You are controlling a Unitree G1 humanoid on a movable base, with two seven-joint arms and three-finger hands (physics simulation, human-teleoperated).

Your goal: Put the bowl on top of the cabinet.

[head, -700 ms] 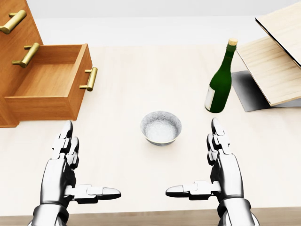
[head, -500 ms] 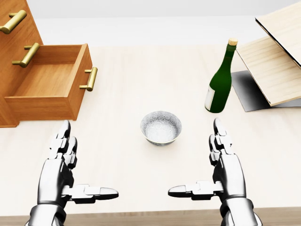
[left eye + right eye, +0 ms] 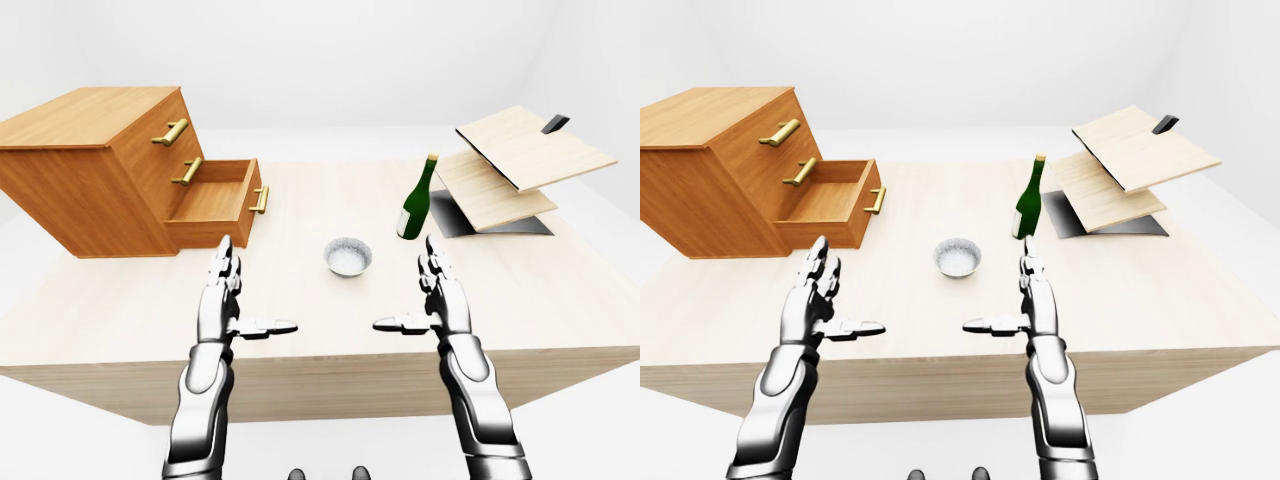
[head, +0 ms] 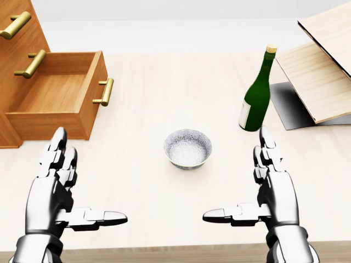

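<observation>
while bowl (image 4: pixel 187 148) sits on table (image 4: pixel 164 93), left hand (image 4: pixel 50 198) and right hand (image 4: pixel 277 197) flank it, fingers spread (thumbs inward).

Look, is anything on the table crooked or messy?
The cabinet has its bottom drawer pulled open, and the wooden boards at the right sit tilted. The bowl and bottle stand upright; nothing spilled.

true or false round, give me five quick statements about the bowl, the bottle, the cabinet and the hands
1. The bowl sits on the table. True.
2. The left hand grips the bowl. False: it is open and apart from it.
3. The lowest drawer of the cabinet stands open. True.
4. The green bottle lies on its side. False: it stands upright.
5. The right hand is open. True.
</observation>
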